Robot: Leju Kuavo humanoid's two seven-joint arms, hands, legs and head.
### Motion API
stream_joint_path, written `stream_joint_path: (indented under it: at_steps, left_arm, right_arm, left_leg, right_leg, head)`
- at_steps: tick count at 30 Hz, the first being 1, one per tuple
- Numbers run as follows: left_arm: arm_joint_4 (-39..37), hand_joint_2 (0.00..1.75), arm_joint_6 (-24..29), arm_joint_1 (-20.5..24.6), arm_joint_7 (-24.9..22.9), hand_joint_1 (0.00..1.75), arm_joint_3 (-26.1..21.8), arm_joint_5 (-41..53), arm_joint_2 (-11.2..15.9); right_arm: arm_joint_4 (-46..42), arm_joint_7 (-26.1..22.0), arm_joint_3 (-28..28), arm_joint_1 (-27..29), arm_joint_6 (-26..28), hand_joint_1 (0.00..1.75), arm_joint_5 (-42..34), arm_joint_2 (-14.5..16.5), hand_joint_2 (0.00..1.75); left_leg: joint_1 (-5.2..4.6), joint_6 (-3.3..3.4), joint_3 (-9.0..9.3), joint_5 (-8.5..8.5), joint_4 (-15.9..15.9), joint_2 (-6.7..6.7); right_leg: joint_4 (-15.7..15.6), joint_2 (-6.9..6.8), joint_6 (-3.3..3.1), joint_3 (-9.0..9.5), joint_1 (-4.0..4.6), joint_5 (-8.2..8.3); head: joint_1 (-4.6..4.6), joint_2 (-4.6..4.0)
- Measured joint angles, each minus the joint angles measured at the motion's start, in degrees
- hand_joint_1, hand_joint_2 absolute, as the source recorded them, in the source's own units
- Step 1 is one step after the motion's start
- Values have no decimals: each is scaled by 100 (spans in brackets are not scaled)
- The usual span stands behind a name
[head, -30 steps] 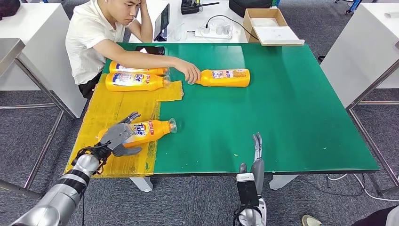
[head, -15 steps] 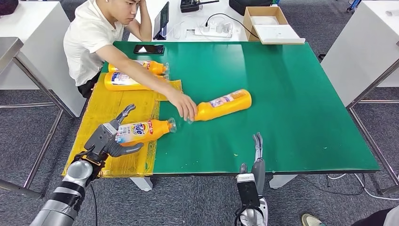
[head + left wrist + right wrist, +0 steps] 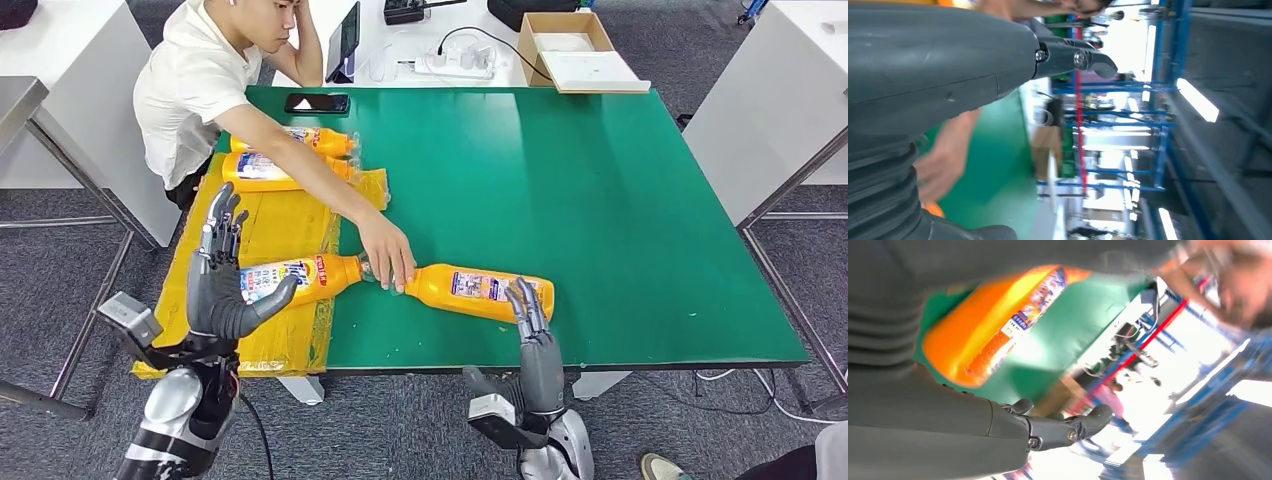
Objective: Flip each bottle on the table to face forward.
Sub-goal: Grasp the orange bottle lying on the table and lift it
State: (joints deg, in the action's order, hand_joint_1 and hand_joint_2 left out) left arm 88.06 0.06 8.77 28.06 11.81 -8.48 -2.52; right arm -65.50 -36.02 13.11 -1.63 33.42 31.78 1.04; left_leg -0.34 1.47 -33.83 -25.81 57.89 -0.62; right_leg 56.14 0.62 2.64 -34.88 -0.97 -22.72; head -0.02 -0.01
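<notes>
Now left hand point(image 3: 222, 275) raised, fingers spread, empty; right hand point(image 3: 530, 325) open beside bottle point(image 3: 480, 289)

Table point(image 3: 620, 200) top is green; a yellow sheet point(image 3: 250, 225) covers its left part; four bottles are orange-yellow: the near bottle point(image 3: 480, 291) carries a blue-and-white label with red print; the left bottle point(image 3: 305, 277) shows a white, blue and red label; two far bottles point(image 3: 262, 170) have pale labels; my left hand point(image 3: 222, 285) and my right hand point(image 3: 532, 335) are grey; my arms are silver; the person's shirt point(image 3: 185, 90) is white; the phone point(image 3: 316, 103) is black; the floor point(image 3: 60, 290) is grey.
</notes>
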Motion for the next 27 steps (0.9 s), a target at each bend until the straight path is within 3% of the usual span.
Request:
stream_joint_path:
  at_steps: [3, 8, 20, 27]
  left_arm:
    - [271, 175, 124, -212, 60, 0, 264, 101, -69]
    - [337, 175, 492, -343, 10, 0, 479, 300, -184]
    - [396, 175, 857, -463, 237, 0, 649, 791, -263]
    - [463, 175, 922, -551, 273, 0, 711, 834, -263]
  right_arm:
    - [278, 428, -68, -238, 113, 0, 1097, -278, 175]
    - [862, 1122, -124, -737, -134, 0, 1903, -598, 175]
    - [1835, 1630, -116, -1372, -262, 0, 2350, -761, 175]
    - [2517, 2231, -107, -1925, -935, 0, 2518, -805, 175]
  left_leg:
    - [0, 3, 0, -1, 0, 0]
    - [1, 4, 3, 3, 1, 2]
    - [2, 3, -3, 5, 2, 0]
    - [0, 4, 7, 5, 2, 2]
  right_leg:
    - [-1, 0, 1, 0, 0, 1]
    - [0, 0, 5, 1, 1, 6]
    - [3, 0, 6, -1, 1, 5]
    - [0, 1, 7, 5, 0, 6]
  head:
    - [1, -1]
    - [0, -1]
    - [-1, 1]
    - [0, 0]
